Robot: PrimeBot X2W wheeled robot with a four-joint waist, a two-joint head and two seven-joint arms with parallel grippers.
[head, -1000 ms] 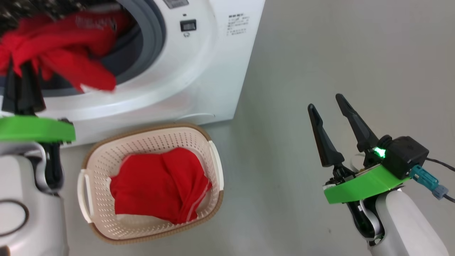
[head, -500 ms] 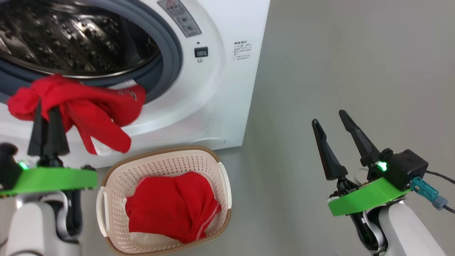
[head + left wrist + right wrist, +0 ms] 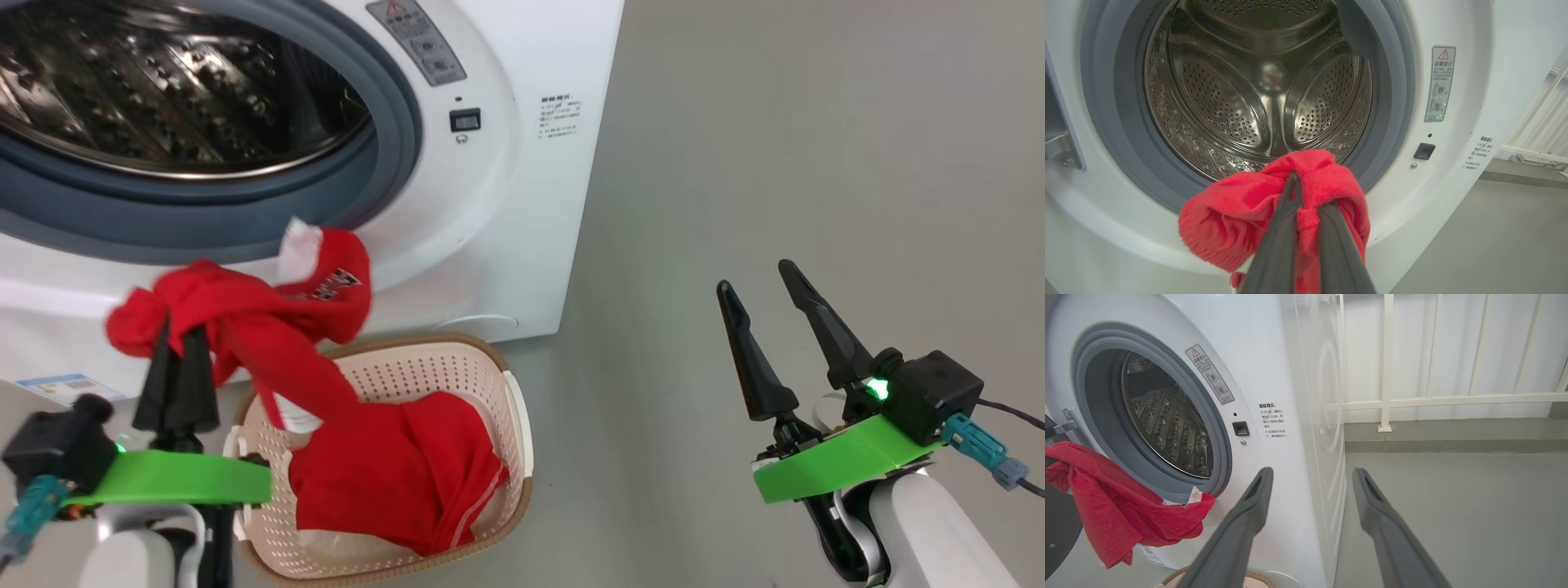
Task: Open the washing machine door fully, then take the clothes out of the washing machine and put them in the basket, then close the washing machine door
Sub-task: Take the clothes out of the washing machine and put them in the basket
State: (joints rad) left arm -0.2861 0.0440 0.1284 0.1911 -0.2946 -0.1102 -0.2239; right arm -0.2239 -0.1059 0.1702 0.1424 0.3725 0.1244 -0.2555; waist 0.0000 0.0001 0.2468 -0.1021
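Left tool (image 3: pixel 178 343): fingers nearly together, clamped on a bunched fold of a red garment (image 3: pixel 245 327), in front of and below the washer's mouth. The garment hangs clear of the drum (image 3: pixel 1257 90); a white-trimmed, lettered part lies to the right of the fingers, and a long tail drops towards the basket (image 3: pixel 441 347). Whether the tail touches what lies in the basket cannot be told.

Right tool (image 3: pixel 753 276): fingers spread wide, holding nothing, raised over the bare grey floor (image 3: pixel 735 163), well apart from the basket and to the right of the washer (image 3: pixel 531 204).

Basket: on the floor just in front of the washer's lower right corner, between the two tools in the head view. A second garment (image 3: pixel 400 474), red with white trim, lies crumpled inside it.

Washer: mouth open, grey ring (image 3: pixel 245 229) exposed, perforated steel drum showing no cloth. A small blue label (image 3: pixel 57 388) sits low on the front. Beyond the washer's side stands a white railing (image 3: pixel 1388 355).
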